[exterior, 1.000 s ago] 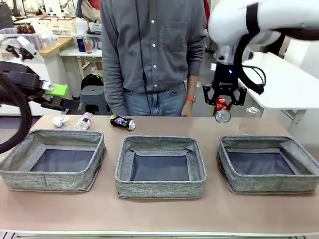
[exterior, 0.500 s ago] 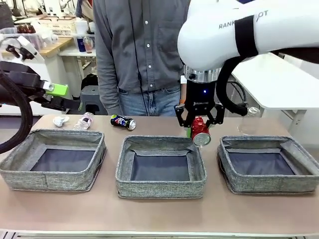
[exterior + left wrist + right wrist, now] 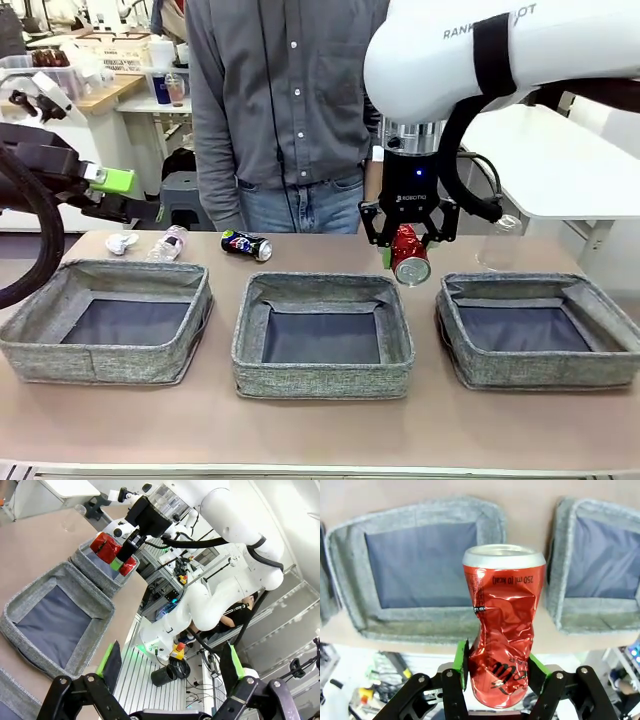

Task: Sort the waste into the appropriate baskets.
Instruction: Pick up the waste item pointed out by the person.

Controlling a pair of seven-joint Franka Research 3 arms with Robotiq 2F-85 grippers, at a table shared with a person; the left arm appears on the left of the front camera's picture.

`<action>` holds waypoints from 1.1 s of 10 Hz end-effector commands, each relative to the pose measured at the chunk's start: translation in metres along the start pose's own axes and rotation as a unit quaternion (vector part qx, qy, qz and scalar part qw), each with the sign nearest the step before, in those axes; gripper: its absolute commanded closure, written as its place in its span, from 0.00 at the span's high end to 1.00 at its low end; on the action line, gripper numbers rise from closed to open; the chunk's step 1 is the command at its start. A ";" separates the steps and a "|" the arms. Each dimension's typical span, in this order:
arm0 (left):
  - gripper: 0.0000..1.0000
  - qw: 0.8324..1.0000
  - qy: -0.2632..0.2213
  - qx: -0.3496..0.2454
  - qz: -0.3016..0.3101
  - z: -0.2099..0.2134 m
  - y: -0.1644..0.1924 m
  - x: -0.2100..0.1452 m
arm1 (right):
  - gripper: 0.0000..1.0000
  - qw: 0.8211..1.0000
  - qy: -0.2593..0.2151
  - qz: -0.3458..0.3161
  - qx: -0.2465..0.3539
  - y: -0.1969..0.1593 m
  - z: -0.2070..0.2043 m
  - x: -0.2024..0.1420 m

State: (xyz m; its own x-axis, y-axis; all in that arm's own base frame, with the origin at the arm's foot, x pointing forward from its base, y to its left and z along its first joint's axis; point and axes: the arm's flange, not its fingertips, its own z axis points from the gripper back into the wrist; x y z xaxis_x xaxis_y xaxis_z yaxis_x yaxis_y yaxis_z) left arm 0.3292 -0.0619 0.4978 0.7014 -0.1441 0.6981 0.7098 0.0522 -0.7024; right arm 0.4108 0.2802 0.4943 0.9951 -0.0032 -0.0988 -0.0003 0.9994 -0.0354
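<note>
we are seeing the right claw (image 3: pixel 406 250) hanging in the air above the desk (image 3: pixel 320 430), with its fingers pointing down. it is gripping a dented red drink can (image 3: pixel 410 264) at the end away from the silver top. the green pads (image 3: pixel 461 664) are pressing on both sides of the can, so the jaws are standing only as wide as the crushed metal. the silver top is pointing down and a little toward our side.

in the front view the can is hovering over the far right corner of the middle basket (image 3: pixel 320 283), close to the gap between this basket and the right basket (image 3: pixel 530 284), and it is touching neither of them. in the right wrist view the two baskets are lying behind the can, one on each side, with a strip of desk between them.

the left claw (image 3: pixel 125 195) is hanging at the left edge of the desk, higher than the left basket (image 3: pixel 110 270). in the left wrist view its two fingers (image 3: pixel 112 662) are standing wide apart with only air between them.

the three baskets are sitting in a row across the desk and their dark grey floors are showing. along the far edge, toward the left corner, a dark blue-black drink can (image 3: pixel 246 244) is lying on its side. a clear plastic bottle (image 3: pixel 170 242) is lying just beside it, and a small white crumpled piece (image 3: pixel 122 243) is lying next to the bottle. another clear bottle (image 3: pixel 497 245) is showing faintly near the far right corner. a person in a grey shirt (image 3: pixel 290 100) is standing at the far edge.
</note>
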 end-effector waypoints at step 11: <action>1.00 1.000 -0.008 -0.008 -0.010 -0.002 0.000 0.000 | 0.48 0.985 -0.098 -0.132 -0.056 0.149 0.204 -0.128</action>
State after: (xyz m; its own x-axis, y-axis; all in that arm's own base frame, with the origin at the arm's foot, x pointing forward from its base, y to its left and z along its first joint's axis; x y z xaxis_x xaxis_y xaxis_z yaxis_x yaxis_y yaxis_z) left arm 0.3292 -0.0617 0.4979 0.7013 -0.1435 0.6982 0.7099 0.0524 -0.7023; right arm 0.3057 0.4175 0.6866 0.9768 -0.2034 0.0672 0.2097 0.9720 -0.1057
